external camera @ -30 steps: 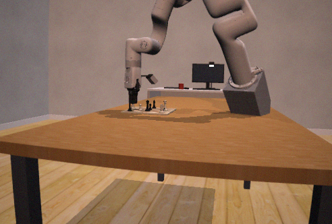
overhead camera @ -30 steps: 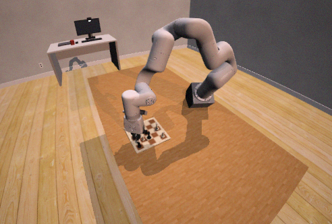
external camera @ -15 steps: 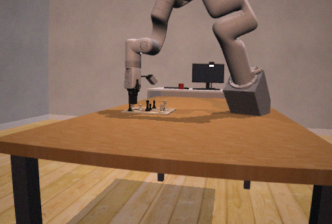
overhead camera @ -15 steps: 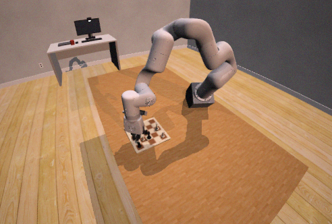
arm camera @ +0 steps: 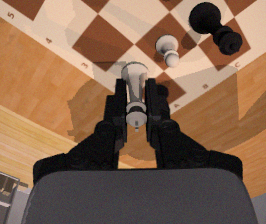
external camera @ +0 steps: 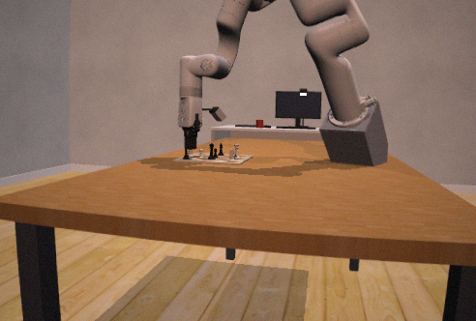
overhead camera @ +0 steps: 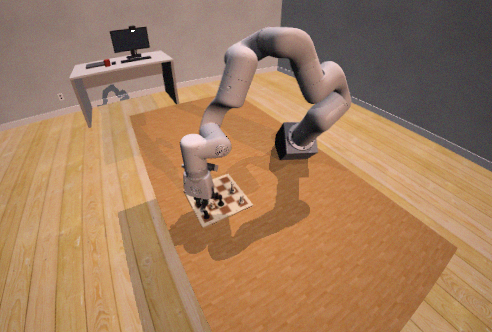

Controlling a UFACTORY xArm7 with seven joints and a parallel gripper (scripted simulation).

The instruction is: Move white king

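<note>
The king point(arm camera: 135, 90) stands between the two fingers of the gripper point(overhead camera: 201, 203) point(external camera: 191, 147) point(arm camera: 135, 92), clenched on it over the board point(overhead camera: 247, 204) point(external camera: 244, 159) point(arm camera: 254, 47), near the long edge of the table point(overhead camera: 325, 242) point(external camera: 242, 195) point(arm camera: 34, 75) opposite the arm's base point(overhead camera: 304, 151) point(external camera: 355, 144). One finger partly hides a black piece point(arm camera: 162, 92) beside it (whether the king's base touches the board cannot be told).

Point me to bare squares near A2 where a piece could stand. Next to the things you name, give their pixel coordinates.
A3 point(arm camera: 99, 45), bordering the board's digit edge, and B1 point(arm camera: 198, 64), against the lettered edge, look bare. It's crowded around the white king point(arm camera: 135, 85), with a white pawn point(arm camera: 165, 44) point(overhead camera: 212, 206) point(external camera: 201, 153) close by.
</note>
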